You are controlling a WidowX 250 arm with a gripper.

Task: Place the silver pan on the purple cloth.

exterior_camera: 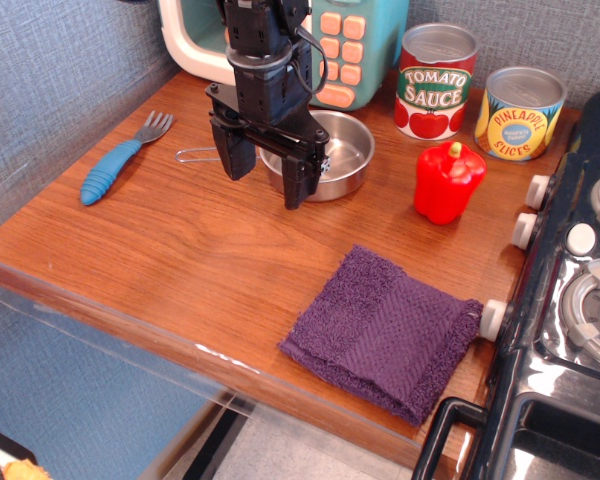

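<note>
1. Grasping comes first: the tool (pixel 268 172) hangs with its jaws spread apart and holding nothing, just over the near-left rim of the silver pan (pixel 337 153).
2. That pan sits flat on the table (pixel 180 250) toward the back, in front of the toy microwave (pixel 330 45), well apart from the purple cloth (pixel 385 335), which lies at the near right edge.
3. Its thin wire handle (pixel 195 156) points left, partly hidden behind the tool; whether a finger touches the rim I cannot tell.
4. My judgement: pinch the side wall, one finger inside and one outside, and close firmly, since polished steel looks slippery and a shallow wall gives little to bite.
5. Lift straight up before travelling, keeping the pan level.
6. A red pepper (pixel 449 180) stands beside the pan on the right, near the likely path toward the cloth; pass in front of it or well above.
7. Tomato sauce can (pixel 436 82) and pineapple can (pixel 519 113) stand behind, out of the way.
8. A blue fork (pixel 120 160) lies far left, no obstacle.
9. Stove knobs (pixel 525 230) border the cloth on the right, so lower the pan squarely onto the cloth's middle.
</note>
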